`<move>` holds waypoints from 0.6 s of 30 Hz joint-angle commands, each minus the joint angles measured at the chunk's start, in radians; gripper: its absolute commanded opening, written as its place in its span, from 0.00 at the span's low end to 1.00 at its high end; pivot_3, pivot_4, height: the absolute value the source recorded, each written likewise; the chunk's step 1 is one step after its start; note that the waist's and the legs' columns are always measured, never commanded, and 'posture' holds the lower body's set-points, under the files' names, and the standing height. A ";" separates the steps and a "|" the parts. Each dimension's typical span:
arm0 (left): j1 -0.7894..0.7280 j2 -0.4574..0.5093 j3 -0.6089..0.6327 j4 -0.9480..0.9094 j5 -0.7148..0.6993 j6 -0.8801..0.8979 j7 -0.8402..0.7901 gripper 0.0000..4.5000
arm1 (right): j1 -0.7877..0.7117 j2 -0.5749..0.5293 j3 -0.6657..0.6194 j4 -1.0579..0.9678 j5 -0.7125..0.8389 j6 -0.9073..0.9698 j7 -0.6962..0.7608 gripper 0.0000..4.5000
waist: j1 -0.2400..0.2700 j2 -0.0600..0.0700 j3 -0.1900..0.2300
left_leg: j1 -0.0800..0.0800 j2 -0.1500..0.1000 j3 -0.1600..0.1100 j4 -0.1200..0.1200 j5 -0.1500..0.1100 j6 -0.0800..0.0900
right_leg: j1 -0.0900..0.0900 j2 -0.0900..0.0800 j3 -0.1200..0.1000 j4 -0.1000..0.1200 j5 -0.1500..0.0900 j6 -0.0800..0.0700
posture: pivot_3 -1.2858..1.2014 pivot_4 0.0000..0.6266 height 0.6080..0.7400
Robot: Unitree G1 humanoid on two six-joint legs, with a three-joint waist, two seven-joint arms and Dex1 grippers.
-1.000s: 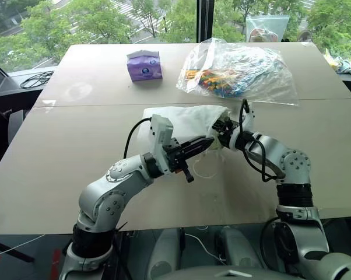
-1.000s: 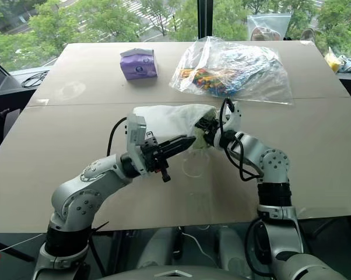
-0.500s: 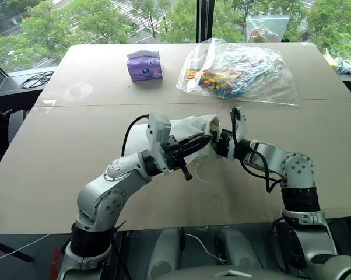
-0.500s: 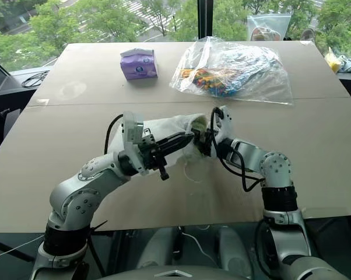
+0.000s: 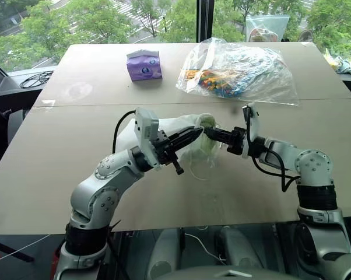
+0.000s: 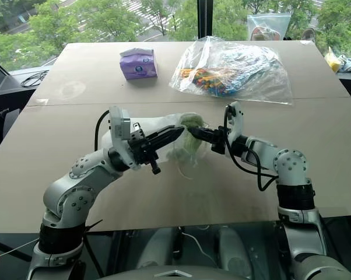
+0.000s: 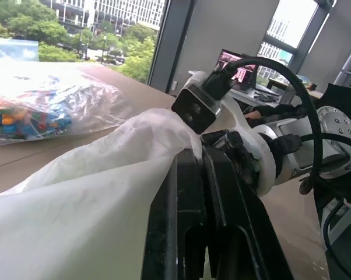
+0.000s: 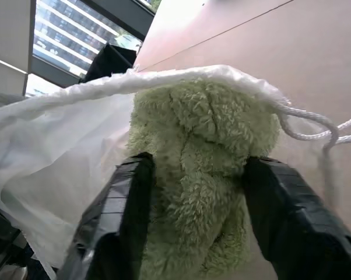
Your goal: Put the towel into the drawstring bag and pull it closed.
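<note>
1. Table (image 5: 59, 169): your work surface, a pale tan top with a seam running across it.

2. Drawstring bag (image 5: 175, 124): translucent white pouch at the middle of your table, its mouth lifted and facing your right arm. A loop of white cord (image 8: 315, 125) hangs from the rim, and more cord lies on the table below the mouth.

3. Towel (image 8: 202, 169): light green and fluffy, sitting in the mouth of the drawstring bag, partly inside the rim, with the bag's edge arched over its top.

4. Left gripper (image 5: 194, 133): your fingers are clenched tight on the white fabric of the drawstring bag near its mouth, holding that edge up off the table.

5. Right gripper (image 8: 202, 233): pointed into the bag's mouth. One black finger stands on each side of the towel, both against the green pile; you cannot tell whether they press it or merely flank it.

6. Purple packet (image 5: 144, 65): at the far left of your table, well apart from the bag.

7. Big clear plastic bag (image 5: 239, 70): colourful items inside, at the far right, beyond your right gripper.
</note>
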 commanded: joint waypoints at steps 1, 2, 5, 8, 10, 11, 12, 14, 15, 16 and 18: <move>-0.007 -0.005 -0.001 -0.027 -0.009 -0.020 -0.011 0.00 | 0.004 0.023 -0.005 -0.061 0.032 0.020 0.002 0.18 | 0.001 0.000 0.000 | 0.000 0.000 0.000 0.000 0.000 0.000 | 0.000 0.000 0.000 0.000 0.000 0.000 | 0.52 0.24 1.00; -0.007 -0.006 -0.001 -0.027 -0.009 -0.020 -0.011 0.00 | 0.008 0.027 -0.004 -0.065 0.032 0.026 0.002 0.08 | 0.001 0.000 0.000 | 0.000 0.000 0.000 0.000 0.000 0.000 | 0.000 0.000 0.000 0.000 0.000 0.000 | 0.52 0.24 1.00; -0.009 -0.007 -0.005 -0.028 -0.007 -0.022 -0.014 0.00 | 0.016 0.043 0.000 -0.077 0.040 0.043 -0.001 0.01 | 0.002 0.000 0.000 | 0.000 0.000 0.000 0.000 0.000 0.000 | 0.000 0.000 0.000 0.000 0.000 0.000 | 0.52 0.24 1.00; -0.022 -0.013 -0.015 -0.021 0.001 -0.029 -0.019 0.00 | 0.021 0.072 0.022 -0.095 0.052 0.063 -0.002 0.01 | 0.002 0.000 0.000 | 0.000 0.000 0.000 0.000 0.000 0.000 | 0.000 0.000 0.000 0.000 0.000 0.000 | 0.52 0.24 1.00; -0.033 -0.020 -0.022 -0.014 0.005 -0.034 -0.021 0.00 | 0.025 0.095 0.042 -0.108 0.058 0.074 -0.002 0.01 | 0.002 0.000 0.000 | 0.000 0.000 0.000 0.000 0.000 0.000 | 0.000 0.000 0.000 0.000 0.000 0.000 | 0.52 0.24 1.00; -0.039 -0.023 -0.026 -0.011 0.007 -0.035 -0.024 0.00 | 0.026 0.107 0.052 -0.113 0.058 0.079 -0.004 0.01 | 0.003 0.000 0.000 | 0.000 0.000 0.000 0.000 0.000 0.000 | 0.000 0.000 0.000 0.000 0.000 0.000 | 0.52 0.24 1.00; -0.046 -0.026 -0.032 -0.009 0.009 -0.036 -0.027 0.00 | 0.025 0.118 0.060 -0.116 0.057 0.081 -0.005 0.01 | 0.003 0.000 0.000 | 0.000 0.000 0.000 0.000 0.000 0.000 | 0.000 0.000 0.000 0.000 0.000 0.000 | 0.52 0.24 1.00; -0.056 -0.035 -0.043 -0.009 0.007 -0.036 -0.032 0.00 | 0.021 0.140 0.073 -0.114 0.050 0.082 -0.011 0.01 | 0.002 0.000 0.000 | 0.000 0.000 0.000 0.000 0.000 0.000 | 0.000 0.000 0.000 0.000 0.000 0.000 | 0.52 0.24 1.00; -0.060 -0.040 -0.051 -0.012 0.005 -0.034 -0.033 0.00 | 0.016 0.153 0.079 -0.108 0.043 0.079 -0.014 0.01 | 0.002 0.000 0.000 | 0.000 0.000 0.000 0.000 0.000 0.000 | 0.000 0.000 0.000 0.000 0.000 0.000 | 0.52 0.24 1.00; -0.062 -0.044 -0.058 -0.016 0.002 -0.032 -0.034 0.00 | 0.010 0.165 0.084 -0.102 0.035 0.075 -0.018 0.01 | 0.003 0.000 0.000 | 0.000 0.000 0.000 0.000 0.000 0.000 | 0.000 0.000 0.000 0.000 0.000 0.000 | 0.52 0.24 1.00; -0.062 -0.052 -0.070 -0.028 -0.004 -0.025 -0.035 0.00 | -0.010 0.197 0.076 -0.074 0.007 0.042 -0.038 0.01 | 0.003 0.000 0.000 | 0.000 0.000 0.000 0.000 0.000 0.000 | 0.000 0.000 0.000 0.000 0.000 0.000 | 0.52 0.24 1.00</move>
